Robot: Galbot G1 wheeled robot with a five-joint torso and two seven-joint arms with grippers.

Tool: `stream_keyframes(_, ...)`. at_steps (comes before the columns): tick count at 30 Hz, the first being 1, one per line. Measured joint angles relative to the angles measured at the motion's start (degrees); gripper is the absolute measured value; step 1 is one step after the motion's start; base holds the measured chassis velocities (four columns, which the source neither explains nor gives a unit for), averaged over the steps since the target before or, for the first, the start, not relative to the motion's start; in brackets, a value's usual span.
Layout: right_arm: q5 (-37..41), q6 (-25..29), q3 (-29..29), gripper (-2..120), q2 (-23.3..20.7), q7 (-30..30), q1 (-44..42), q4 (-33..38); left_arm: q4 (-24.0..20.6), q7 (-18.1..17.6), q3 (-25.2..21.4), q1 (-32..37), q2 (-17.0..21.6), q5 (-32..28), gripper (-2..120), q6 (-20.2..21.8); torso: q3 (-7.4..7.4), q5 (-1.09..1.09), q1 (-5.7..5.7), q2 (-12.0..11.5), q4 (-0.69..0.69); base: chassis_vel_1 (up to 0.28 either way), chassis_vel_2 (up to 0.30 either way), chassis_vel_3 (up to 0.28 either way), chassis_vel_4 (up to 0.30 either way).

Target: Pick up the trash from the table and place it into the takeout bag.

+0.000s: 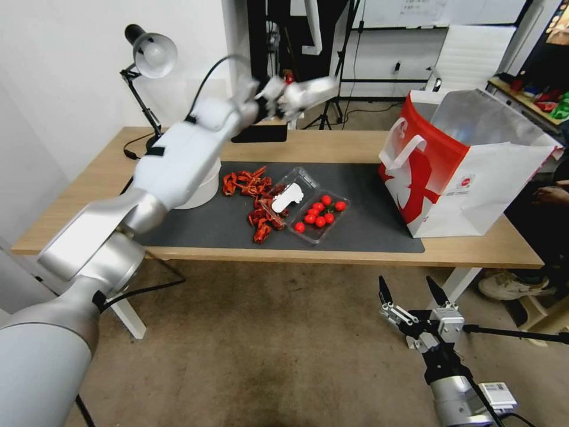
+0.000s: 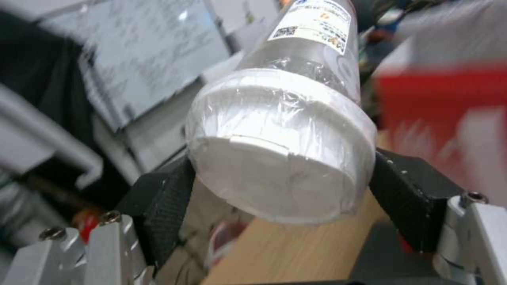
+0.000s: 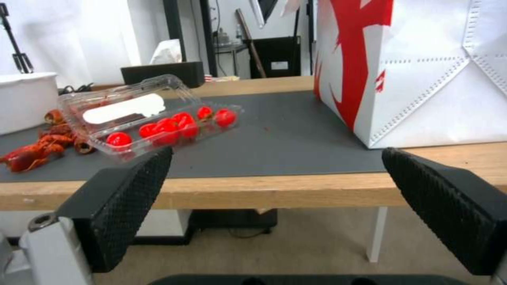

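Light wood runs the length of the table, with a dark grey mat over its middle and white wall behind. Much of the far side is hard to read: the left arm sweeps across the head view from about 8 o'clock up toward 12, and its end is smeared by motion. Up close, the left gripper is clamped on a clear white-lidded jar, one black finger pressed to each side of the lid, which is wrapped in clear film. The jar's body runs away from the lens and is cut off at the frame edge; its label print is too small to read. Jar and gripper hang in the air above the back edge of the table, at roughly 12 o'clock from the mat's centre.

At 3 o'clock on the mat stands the takeout bag, red and white, mouth open, silvery lining showing — its inside floor is hidden by the near wall.

Mid-mat lies a clear clamshell box, lid open, holding red cherry tomatoes. Red crayfish shells are heaped at its 9 o'clock. A white round tub sits partly behind the left arm, its contents out of sight.

The right gripper waits low in front of the table's near edge, its fingers wide apart with nothing between them.
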Motion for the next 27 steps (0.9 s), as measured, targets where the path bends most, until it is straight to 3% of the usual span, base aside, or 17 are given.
stream_keyframes(7,-0.1,0.0,0.6,100,0.8,0.0,-0.5,0.0,0.1,-0.2,5.2,-7.2,-7.8,-1.0,75,1.0,0.0,-0.02,0.0,0.0,0.04,0.0,0.0,0.0,0.0)
stream_keyframes(11,-0.5,0.0,0.6,100,1.3,0.0,-0.6,0.0,-1.4,-0.8,7.4,-7.9,-9.8,-0.8,75,2.1,0.0,-0.02,0.0,0.0,0.04,0.0,0.0,0.0,0.0)
stream_keyframes(18,-0.6,0.0,1.3,100,1.8,-0.1,-0.9,0.1,-3.9,-2.1,11.1,-6.3,-9.9,1.2,75,2.8,0.0,-0.04,0.01,0.0,0.06,0.0,0.0,0.0,0.0)
stream_keyframes(27,-0.7,0.0,1.3,100,2.2,-0.2,-1.1,0.2,-5.7,-2.5,12.5,-4.0,-8.9,5.1,75,1.3,0.0,-0.04,0.0,0.0,0.06,0.0,0.0,0.0,0.0)
